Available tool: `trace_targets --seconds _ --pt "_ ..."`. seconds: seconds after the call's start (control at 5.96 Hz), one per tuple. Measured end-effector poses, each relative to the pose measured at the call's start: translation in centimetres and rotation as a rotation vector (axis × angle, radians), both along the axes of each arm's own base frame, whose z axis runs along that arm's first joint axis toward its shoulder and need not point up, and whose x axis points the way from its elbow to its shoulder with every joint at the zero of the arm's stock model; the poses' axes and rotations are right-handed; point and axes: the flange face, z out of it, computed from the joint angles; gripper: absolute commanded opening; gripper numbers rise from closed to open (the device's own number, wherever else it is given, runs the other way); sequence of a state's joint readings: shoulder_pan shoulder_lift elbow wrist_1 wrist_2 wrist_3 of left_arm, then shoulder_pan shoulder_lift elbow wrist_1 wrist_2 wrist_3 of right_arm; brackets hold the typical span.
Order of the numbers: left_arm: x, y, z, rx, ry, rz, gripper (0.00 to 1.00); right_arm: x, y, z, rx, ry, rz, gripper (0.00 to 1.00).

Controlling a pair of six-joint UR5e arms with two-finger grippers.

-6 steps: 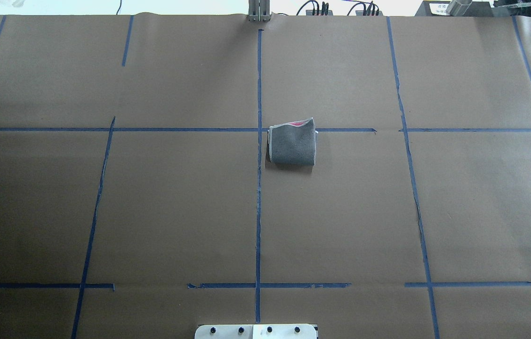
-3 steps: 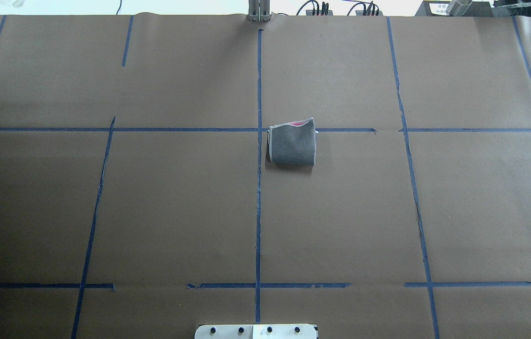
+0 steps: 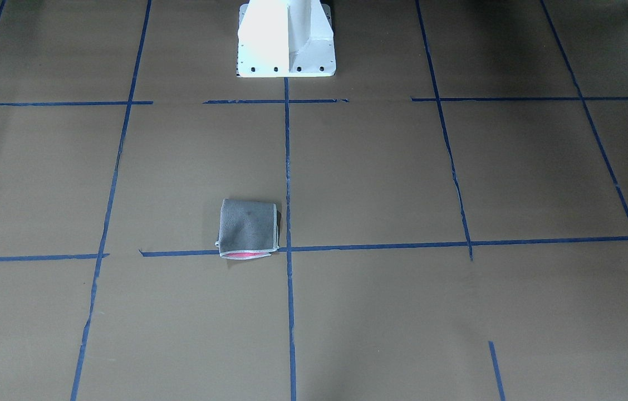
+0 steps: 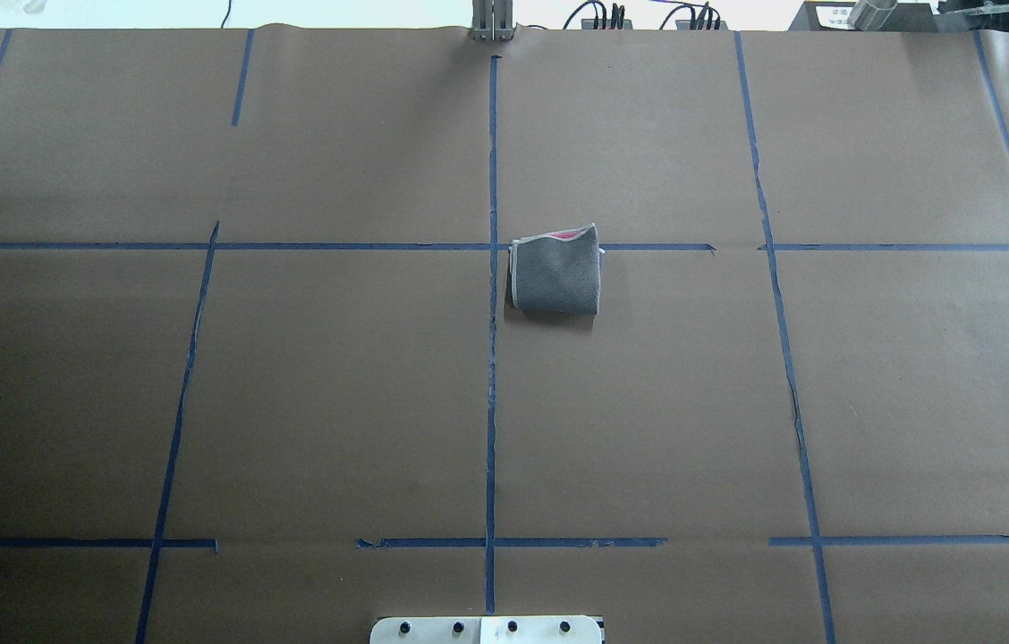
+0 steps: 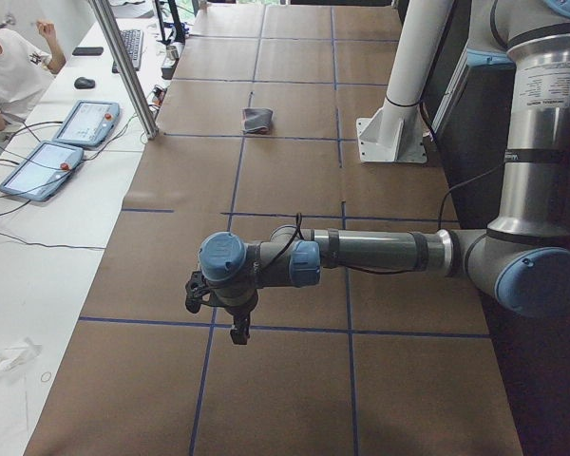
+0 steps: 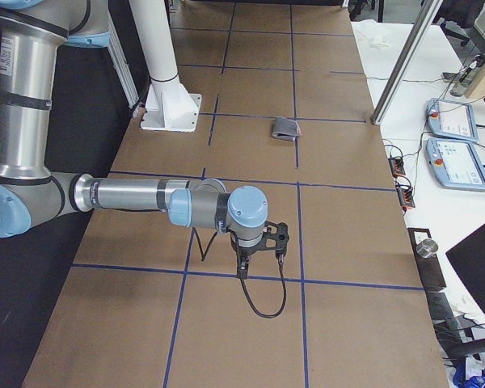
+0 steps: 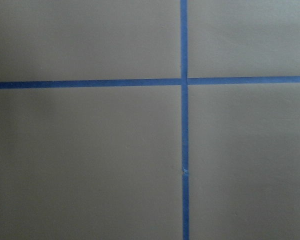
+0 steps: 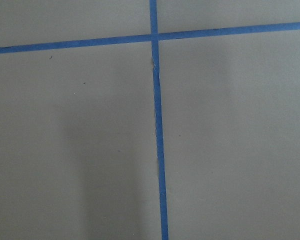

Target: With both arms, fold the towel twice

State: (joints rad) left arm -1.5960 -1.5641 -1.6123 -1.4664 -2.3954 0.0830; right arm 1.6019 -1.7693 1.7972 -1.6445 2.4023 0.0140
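The towel [image 4: 556,273] lies folded into a small square on the brown paper, just right of the centre tape line. Its grey face is up and a sliver of pink shows at its far edge. It also shows in the front-facing view [image 3: 248,228], the left side view [image 5: 257,119] and the right side view [image 6: 285,127]. The left gripper [image 5: 234,328] hangs over the table's left end, far from the towel. The right gripper [image 6: 259,249] hangs over the right end, also far from it. Both show only in the side views, and both are open. Both wrist views show only paper and tape.
Blue tape lines [image 4: 492,358] divide the brown paper. The white pedestal base [image 3: 286,39] stands at the robot's edge. Tablets [image 5: 85,122] and a person [image 5: 9,71] are beyond the far edge. A metal post [image 6: 404,65] stands near that edge.
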Motion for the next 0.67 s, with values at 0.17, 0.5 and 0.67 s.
trace_targets --seconds 0.17,0.5,0.67 --pt "-0.01 0.12 -0.36 -0.007 -0.001 0.000 1.00 0.12 -0.03 0.03 -0.002 0.000 0.005 1.00" --pt "0.01 0.14 -0.49 -0.009 -0.003 0.001 1.00 0.20 -0.10 -0.07 -0.002 -0.002 0.009 1.00" --pt "0.01 0.13 -0.51 -0.009 -0.003 0.001 1.00 0.24 -0.15 -0.14 -0.001 -0.003 0.010 1.00"
